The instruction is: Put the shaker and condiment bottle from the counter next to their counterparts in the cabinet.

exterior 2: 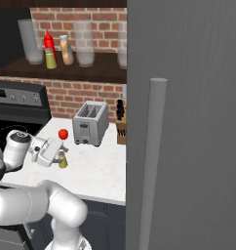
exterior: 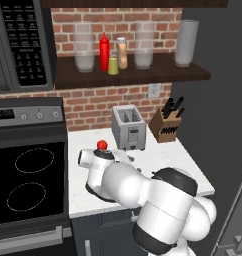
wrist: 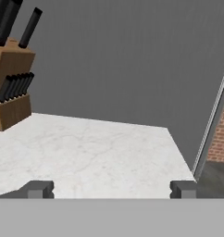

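One toaster (exterior: 128,127) beside knife block (exterior: 166,125)

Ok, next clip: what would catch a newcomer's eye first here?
Probably the bulky white arm folded low over the marble counter, its open end effector beside a small shaker. Next, the red squeeze bottle among pale jars on the dark cabinet shelf against brick, above the silver toaster and knife block.

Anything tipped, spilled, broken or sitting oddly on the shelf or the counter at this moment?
Nothing stands out. On the shelf the red squeeze bottle, the small shaker and the tan bottle stand upright among the glass jars. Toaster and knife block sit squarely on the counter; a second shaker stands upright by the open gripper.
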You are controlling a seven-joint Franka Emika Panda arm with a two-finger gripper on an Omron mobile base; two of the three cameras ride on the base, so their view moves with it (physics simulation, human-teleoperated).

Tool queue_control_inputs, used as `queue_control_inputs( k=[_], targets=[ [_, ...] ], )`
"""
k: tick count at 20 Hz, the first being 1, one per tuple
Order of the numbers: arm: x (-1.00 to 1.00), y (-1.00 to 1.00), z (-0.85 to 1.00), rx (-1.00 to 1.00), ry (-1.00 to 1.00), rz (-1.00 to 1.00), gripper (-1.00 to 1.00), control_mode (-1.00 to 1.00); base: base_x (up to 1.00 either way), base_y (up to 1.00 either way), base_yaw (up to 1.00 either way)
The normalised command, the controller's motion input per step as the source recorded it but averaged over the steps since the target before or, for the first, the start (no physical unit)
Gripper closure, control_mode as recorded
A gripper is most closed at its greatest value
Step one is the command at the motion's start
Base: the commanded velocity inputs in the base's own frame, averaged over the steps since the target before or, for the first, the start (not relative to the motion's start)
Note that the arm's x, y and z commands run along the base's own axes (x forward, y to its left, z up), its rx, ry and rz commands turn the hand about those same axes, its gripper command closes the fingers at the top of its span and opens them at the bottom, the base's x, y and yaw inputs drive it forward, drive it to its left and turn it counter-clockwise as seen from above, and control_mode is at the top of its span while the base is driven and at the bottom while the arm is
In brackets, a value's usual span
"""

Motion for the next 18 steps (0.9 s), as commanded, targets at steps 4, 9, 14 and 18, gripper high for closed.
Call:
queue_control_inputs(
  k=[4,9,14,18],
  targets=[
    [0.24,0.00,-0.15,0.00,0.00,0.00,-1.00,-1.00,0.00,0.00,0.00],
    [0.14,0.00,-0.11,0.00,0.00,0.00,-1.00,-1.00,0.00,0.00,0.00],
    [0.00,0.00,-0.08,0.00,0.00,0.00,-1.00,-1.00,0.00,0.00,0.00],
    [0.00,0.03,0.00,0.00,0.00,0.00,-1.00,-1.00,0.00,0.00,0.00]
  ],
)
